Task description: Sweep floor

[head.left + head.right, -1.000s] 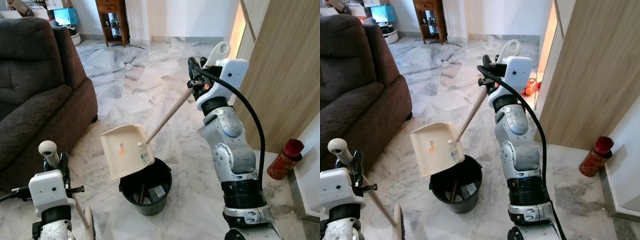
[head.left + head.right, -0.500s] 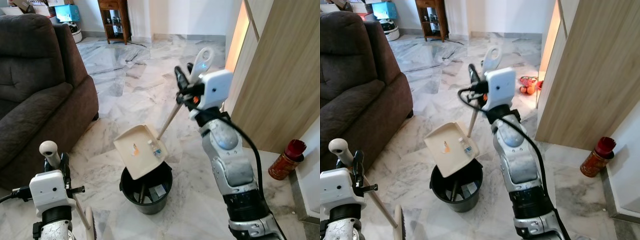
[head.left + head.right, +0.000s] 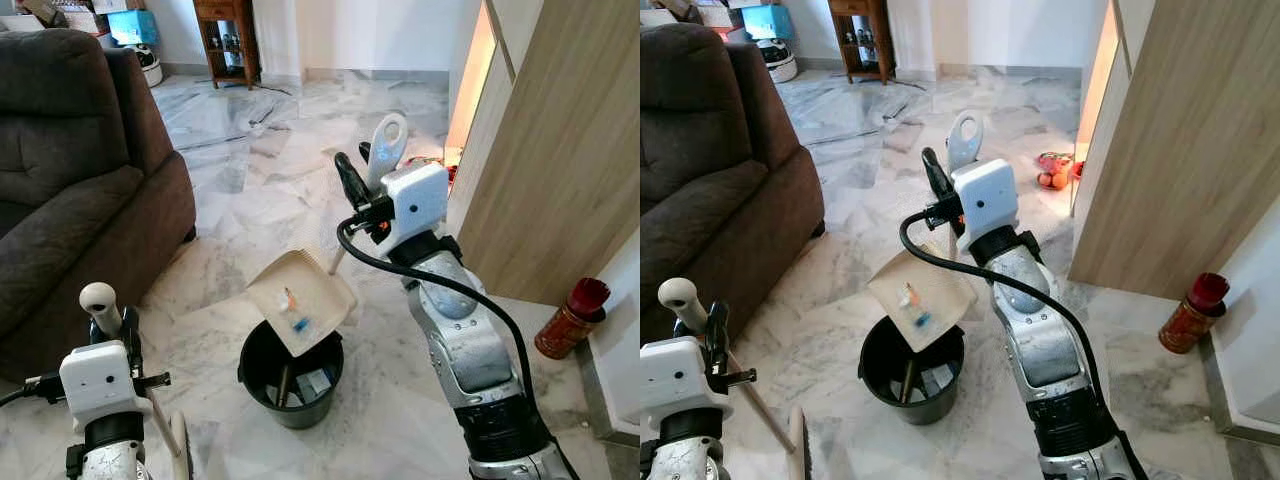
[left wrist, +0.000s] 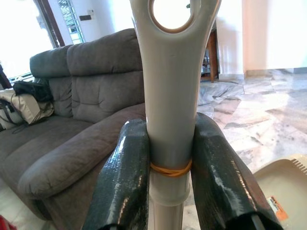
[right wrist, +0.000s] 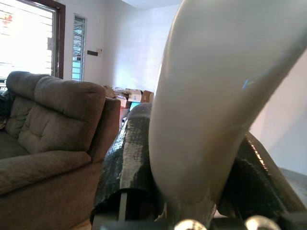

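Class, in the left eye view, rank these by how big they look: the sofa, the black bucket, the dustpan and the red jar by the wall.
1. Sofa, by far the largest.
2. Black bucket and dustpan: they look much alike, so no firm order.
3. Red jar, clearly smallest.

One cream dustpan (image 3: 300, 300) and one black bucket (image 3: 292, 385). One broom handle (image 4: 169, 96), with one rubber band (image 4: 170, 167) on it. One scrap lies on the dustpan. One brown sofa (image 3: 70, 180), one red canister (image 3: 568, 318), one wooden cabinet (image 3: 228, 40), one blue box (image 3: 133, 27).
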{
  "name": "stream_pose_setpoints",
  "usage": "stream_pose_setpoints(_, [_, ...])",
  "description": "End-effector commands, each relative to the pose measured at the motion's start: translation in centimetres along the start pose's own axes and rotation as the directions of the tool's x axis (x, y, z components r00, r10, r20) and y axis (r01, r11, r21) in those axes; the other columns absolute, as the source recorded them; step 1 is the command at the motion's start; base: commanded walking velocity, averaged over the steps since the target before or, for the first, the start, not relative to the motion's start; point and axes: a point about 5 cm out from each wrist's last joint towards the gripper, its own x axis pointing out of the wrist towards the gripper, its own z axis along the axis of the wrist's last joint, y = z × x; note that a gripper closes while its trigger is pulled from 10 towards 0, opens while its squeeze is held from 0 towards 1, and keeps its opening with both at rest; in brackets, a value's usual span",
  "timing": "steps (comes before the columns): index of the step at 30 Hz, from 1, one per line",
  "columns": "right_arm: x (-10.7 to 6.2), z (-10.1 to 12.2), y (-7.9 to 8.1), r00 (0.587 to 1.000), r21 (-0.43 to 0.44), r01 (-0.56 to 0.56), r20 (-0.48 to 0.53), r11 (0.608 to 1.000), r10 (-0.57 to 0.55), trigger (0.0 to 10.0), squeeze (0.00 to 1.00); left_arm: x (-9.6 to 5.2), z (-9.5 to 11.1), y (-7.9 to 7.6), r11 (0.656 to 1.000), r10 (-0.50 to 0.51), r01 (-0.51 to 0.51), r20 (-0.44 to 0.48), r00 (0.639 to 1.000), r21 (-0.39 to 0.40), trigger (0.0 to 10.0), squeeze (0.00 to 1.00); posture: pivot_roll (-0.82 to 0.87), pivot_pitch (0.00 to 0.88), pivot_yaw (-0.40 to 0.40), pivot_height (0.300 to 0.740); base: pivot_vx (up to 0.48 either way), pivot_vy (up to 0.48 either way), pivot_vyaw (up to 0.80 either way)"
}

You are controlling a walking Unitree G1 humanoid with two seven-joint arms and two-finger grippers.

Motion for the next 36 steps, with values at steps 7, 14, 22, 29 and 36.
stream_pose_setpoints(7, [0.6, 3.3, 0.4, 0.985, -0.058, -0.019, 0.170, 0.998, 0.028, 10.0, 0.00, 0.2, 0.6, 0.3, 1.000, 0.007, -0.008, 0.044, 0.999, 0.013, 10.0, 0.00, -0.01, 0.058, 0.084, 0.740, 0.000, 0.000, 0.00])
stream_pose_setpoints(14, [1.3, 3.5, -0.4, 0.982, -0.165, 0.070, 0.185, 0.984, -0.039, 10.0, 0.00, 0.2, 0.7, 0.3, 1.000, 0.009, -0.010, 0.048, 0.999, 0.012, 10.0, 0.00, -0.01, 0.057, 0.084, 0.740, 0.000, 0.000, 0.00])
stream_pose_setpoints(22, [1.9, 1.3, -3.5, 0.976, -0.301, 0.215, 0.080, 0.929, -0.200, 10.0, 0.00, 0.2, 0.8, 0.4, 1.000, 0.015, -0.016, 0.051, 0.999, 0.011, 10.0, 0.00, -0.02, 0.064, 0.083, 0.740, 0.000, 0.000, 0.00])
stream_pose_setpoints(29, [0.5, -1.6, -5.8, 0.963, -0.319, 0.251, -0.018, 0.914, -0.270, 10.0, 0.00, 0.2, 0.7, 0.4, 1.000, 0.012, -0.013, 0.047, 0.999, 0.010, 10.0, 0.00, -0.02, 0.067, 0.083, 0.740, 0.000, 0.000, 0.00])
stream_pose_setpoints(36, [-1.7, -4.0, -6.3, 0.973, -0.375, 0.178, -0.072, 0.910, -0.220, 10.0, 0.00, 0.0, 0.5, 0.8, 1.000, 0.005, -0.005, 0.039, 0.999, 0.017, 10.0, 0.00, -0.02, 0.066, 0.088, 0.740, 0.000, 0.000, 0.00])
